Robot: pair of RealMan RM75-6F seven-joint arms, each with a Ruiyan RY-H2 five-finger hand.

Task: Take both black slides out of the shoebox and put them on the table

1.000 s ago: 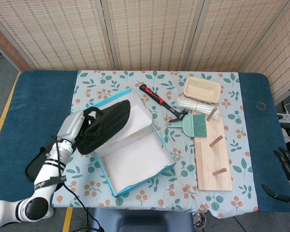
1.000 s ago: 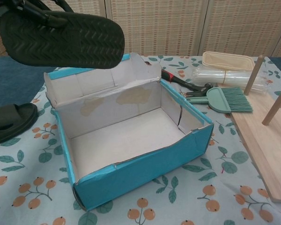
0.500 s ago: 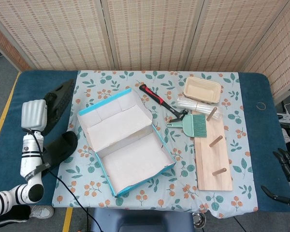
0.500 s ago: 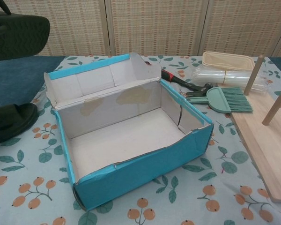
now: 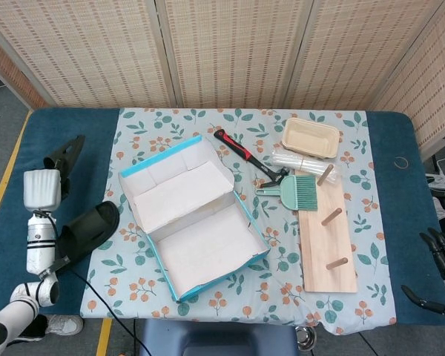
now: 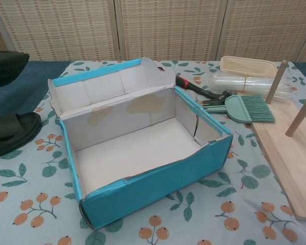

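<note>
Shoebox: the blue shoebox (image 5: 196,219) sits open on the floral tablecloth (image 5: 356,245), white inside, with no slide left in it.
First slide: one black slide (image 5: 85,228) lies flat on the table (image 5: 30,148) just left of the shoebox, partly on the cloth's edge.
Second slide: the other black slide (image 5: 65,150) is up at the far left over the bare blue table, tilted on edge, well apart from the shoebox.
Left hand: the left hand (image 5: 43,189) holds that second slide.
Right hand: the right hand (image 5: 439,248) hangs off the table's right edge, dark fingers apart, holding nothing.
Around: a red-handled hammer (image 5: 245,154), a green hand brush (image 5: 295,191), a clear bundle (image 5: 300,161) and a beige tray (image 5: 311,138) lie beyond the shoebox; a wooden peg board (image 5: 328,241) lies to its right.
In the way: the first slide and the left arm are between the shoebox and the left table side.
Change: a second ago the left hand held the second slide above the shoebox's left wall; it has since swung out left, clear of the shoebox. The first slide has stayed put.
</note>
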